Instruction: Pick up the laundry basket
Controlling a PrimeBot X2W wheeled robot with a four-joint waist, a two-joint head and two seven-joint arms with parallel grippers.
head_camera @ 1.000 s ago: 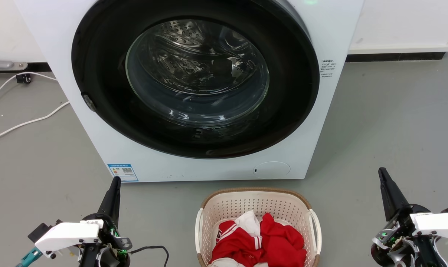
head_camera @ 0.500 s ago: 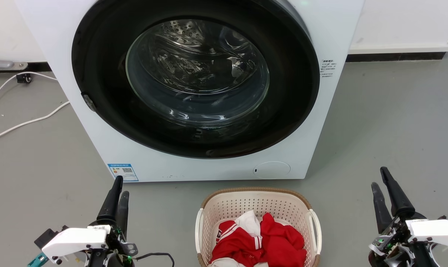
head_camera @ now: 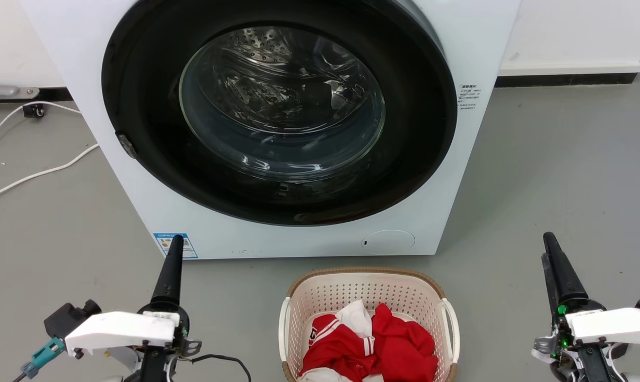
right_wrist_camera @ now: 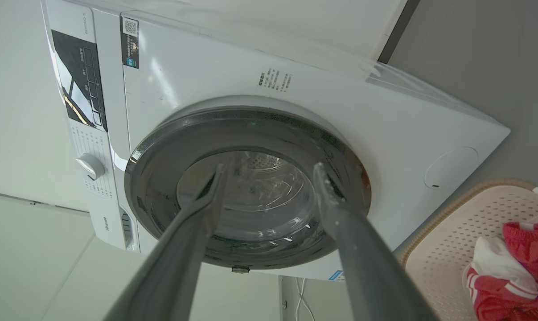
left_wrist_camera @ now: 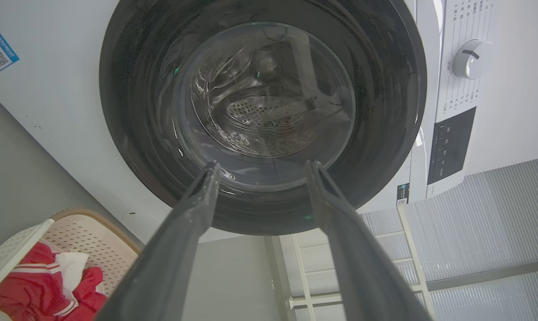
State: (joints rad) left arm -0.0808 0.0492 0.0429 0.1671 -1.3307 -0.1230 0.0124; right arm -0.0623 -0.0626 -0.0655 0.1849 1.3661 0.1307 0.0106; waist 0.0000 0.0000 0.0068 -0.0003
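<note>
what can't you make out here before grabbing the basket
Head view: the laundry basket has its near end cut off by the bottom edge.
Head view: its floor is hidden under the red and white clothes.
Head view: the label on the washing machine is too small to read.

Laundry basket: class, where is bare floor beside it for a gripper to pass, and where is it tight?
Bare floor lies between the left gripper and the laundry basket, and again between it and the right gripper. Tight: the narrow strip between its far rim and the washing machine.
</note>
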